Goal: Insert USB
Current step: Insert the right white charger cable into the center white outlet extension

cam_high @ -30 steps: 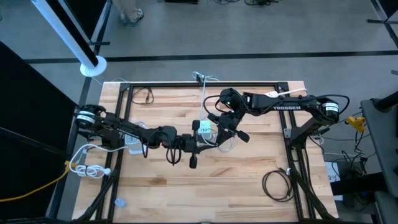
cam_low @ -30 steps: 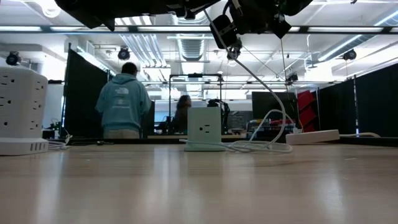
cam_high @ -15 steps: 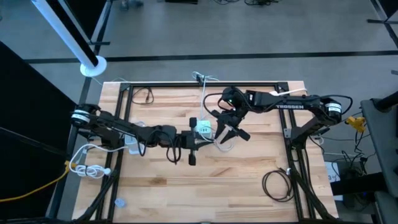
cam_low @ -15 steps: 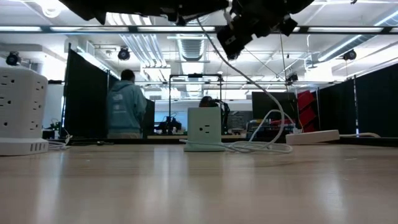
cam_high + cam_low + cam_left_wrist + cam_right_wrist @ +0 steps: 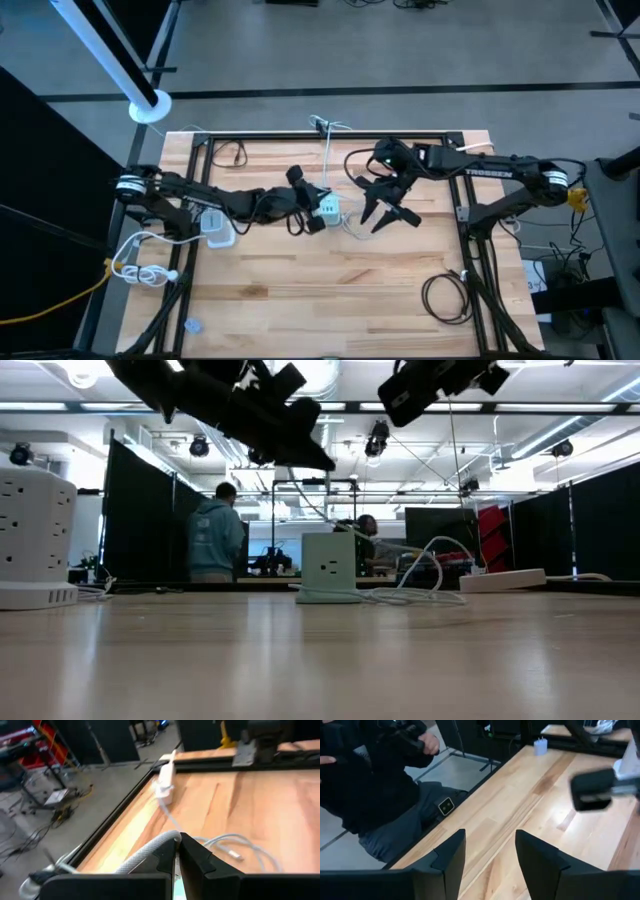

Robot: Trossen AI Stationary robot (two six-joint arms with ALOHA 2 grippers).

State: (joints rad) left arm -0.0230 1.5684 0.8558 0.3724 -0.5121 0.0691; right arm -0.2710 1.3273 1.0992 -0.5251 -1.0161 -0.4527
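The left gripper (image 5: 318,222) jaws are closed on the cable (image 5: 150,852) (to guide its plug toward the charger (image 5: 328,208)); the right gripper (image 5: 390,215) hangs near, jaws open.

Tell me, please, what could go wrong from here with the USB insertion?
The left claw is shut on the white cable close beside the charger block, so a pull could drag the block. The right claw stands open and empty, leaving the block unsupported. Slack cable loops beside the block could snag a finger.
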